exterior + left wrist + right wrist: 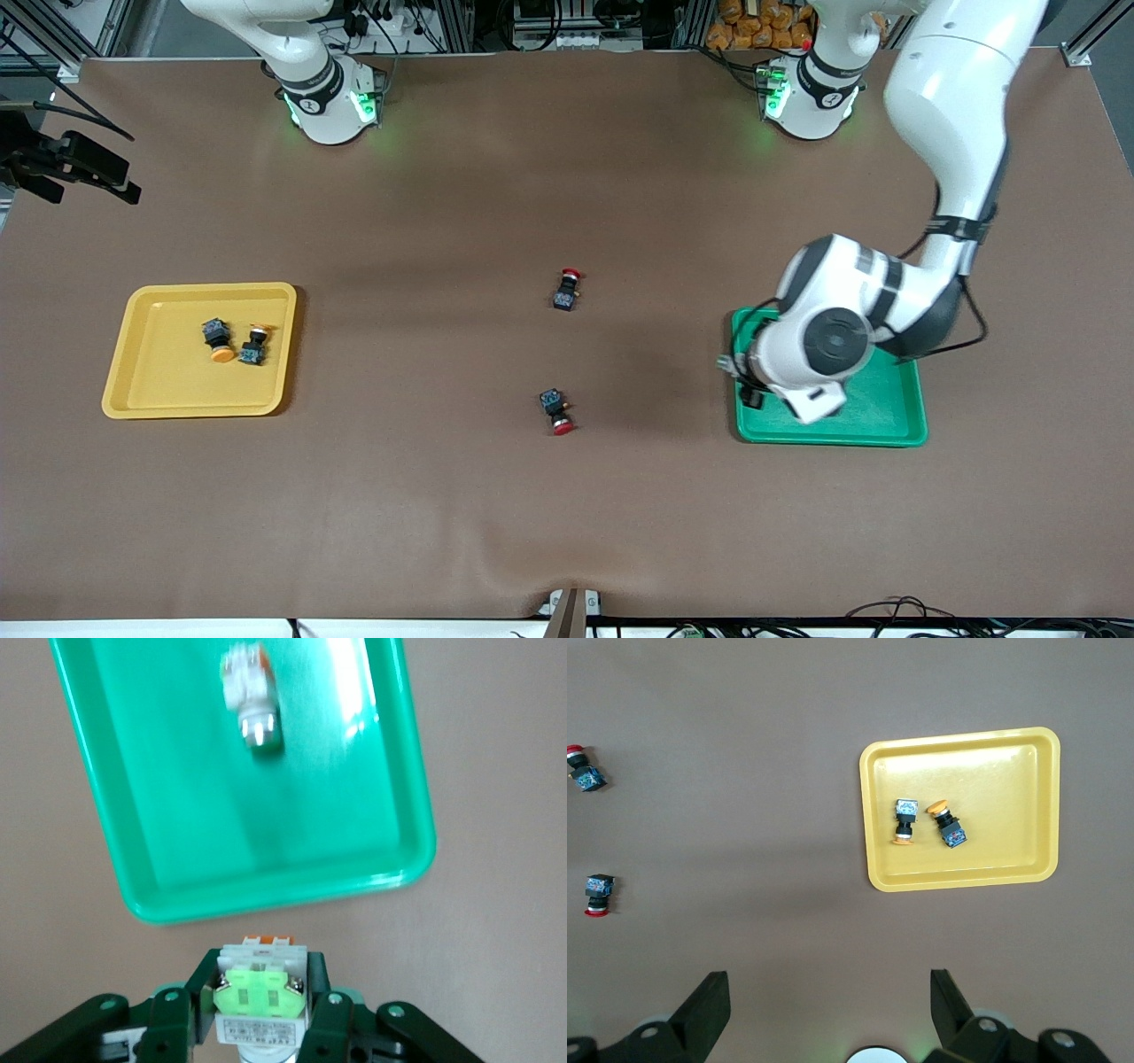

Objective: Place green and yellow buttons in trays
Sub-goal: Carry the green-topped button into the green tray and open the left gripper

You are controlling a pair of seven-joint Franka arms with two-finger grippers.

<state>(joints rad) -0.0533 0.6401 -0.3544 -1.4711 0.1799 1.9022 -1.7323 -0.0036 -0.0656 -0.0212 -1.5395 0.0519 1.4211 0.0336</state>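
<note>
Holding a green button (pixel 260 1001), the left gripper (pixel 257 1014) hangs over the edge of the green tray (pixel 886 416) that faces the table's middle; its fingers (pixel 173 1014) clamp the white-grey body on both sides, long axis running out from the wrist. A second green button (pixel 252 693) lies on its side in that tray. Two yellow buttons (pixel 219 341) (pixel 254 345) lie side by side in the yellow tray (pixel 159 390), caps pointing opposite ways. Two red buttons (pixel 568 290) (pixel 556 412) lie on the brown table (pixel 567 514), mid-table, well apart. The right gripper (pixel 828 1005) waits high, fingers spread, holding nothing. Cables and racks line the base end.
</note>
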